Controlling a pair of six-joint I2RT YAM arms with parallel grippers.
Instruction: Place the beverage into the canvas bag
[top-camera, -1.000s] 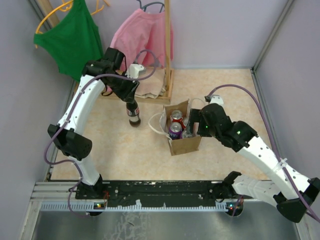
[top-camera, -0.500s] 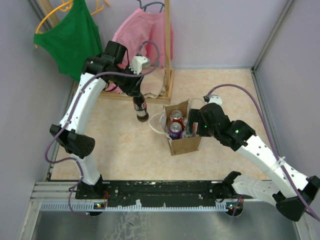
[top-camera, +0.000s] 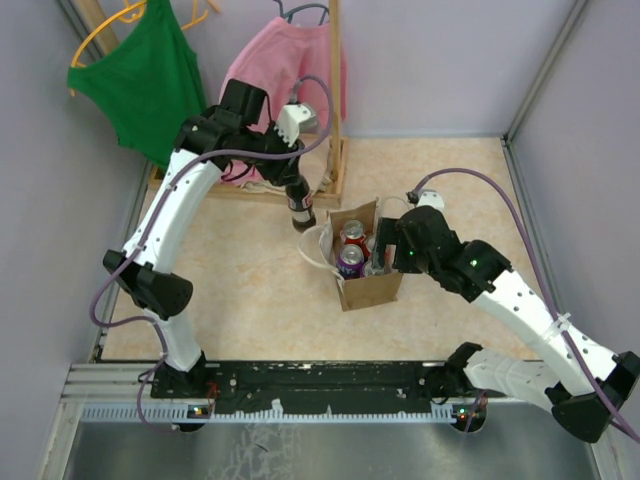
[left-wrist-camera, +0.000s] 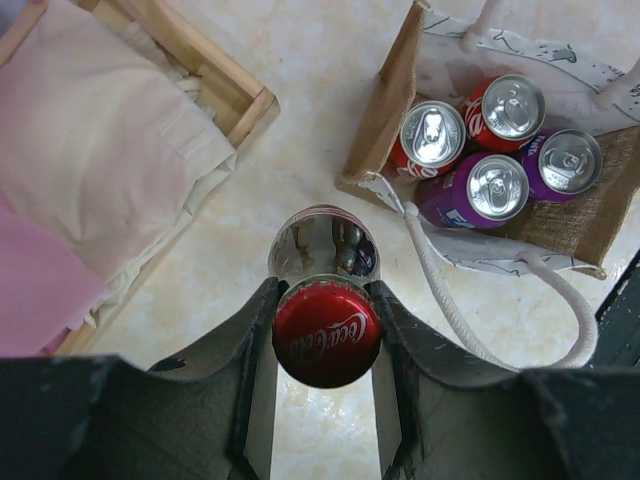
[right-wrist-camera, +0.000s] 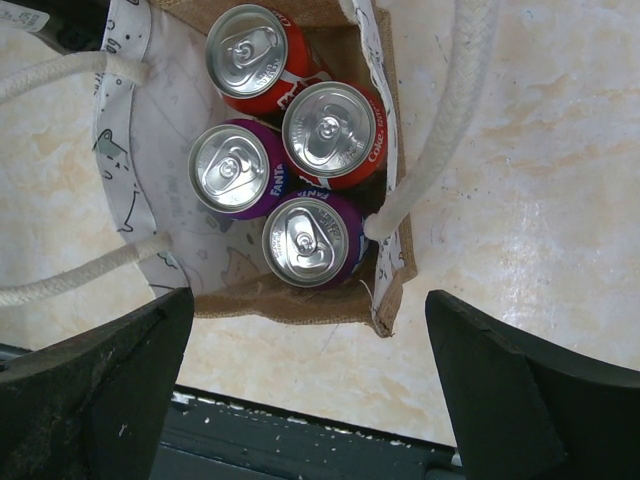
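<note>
A dark Coca-Cola bottle (top-camera: 299, 208) with a red cap (left-wrist-camera: 326, 332) hangs from my left gripper (top-camera: 296, 192), which is shut on its neck. It is held just left of and behind the canvas bag (top-camera: 369, 287). The bag is tan-brown with pale inner panels and white rope handles (left-wrist-camera: 455, 305). It stands open and holds several cans, two red and two purple (right-wrist-camera: 310, 240). In the left wrist view the bag (left-wrist-camera: 383, 100) lies to the upper right of the bottle. My right gripper (top-camera: 386, 246) is open and empty at the bag's right edge, its fingers (right-wrist-camera: 100, 385) spread wide.
A wooden rack (top-camera: 335, 110) stands behind the bottle with a green top (top-camera: 145, 85) and a pink garment (top-camera: 285, 70) hanging. A beige cushion (left-wrist-camera: 100, 150) lies on the rack's wooden base (left-wrist-camera: 215, 75). Grey walls close in the left, back and right.
My left arm has carried the bottle up and to the right, from the open floor toward the bag's back-left corner. The right arm and bag have not moved.
</note>
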